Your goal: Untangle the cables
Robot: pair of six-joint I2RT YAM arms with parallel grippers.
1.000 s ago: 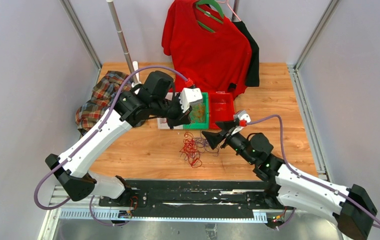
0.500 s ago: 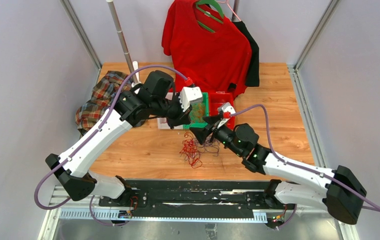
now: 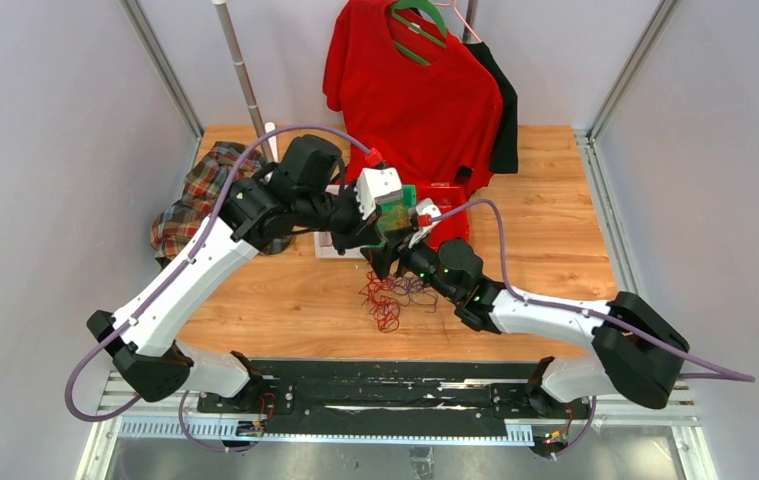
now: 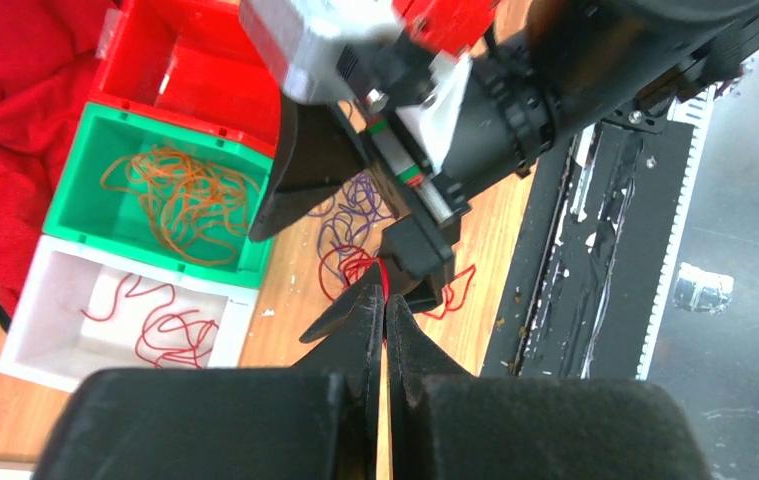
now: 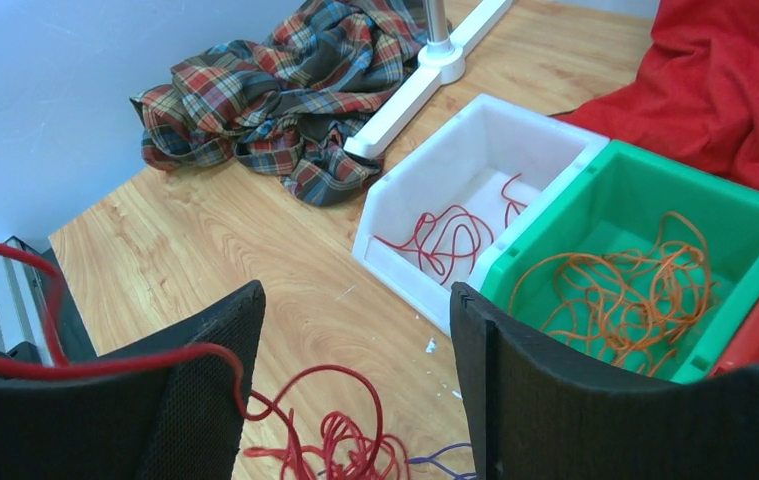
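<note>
Blocking the left wrist view, the right end effector (image 5: 355, 300) hides some cables (image 3: 387, 300).

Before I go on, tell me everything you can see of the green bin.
The green bin is an open-topped, rectangular tub of what looks like glossy plastic. It stands upright on the wooden table, in a row, pressed between the white bin and the red bin. Inside lies a loose heap of thin orange cables, covering much of its floor. A red shirt lies just behind it.
</note>
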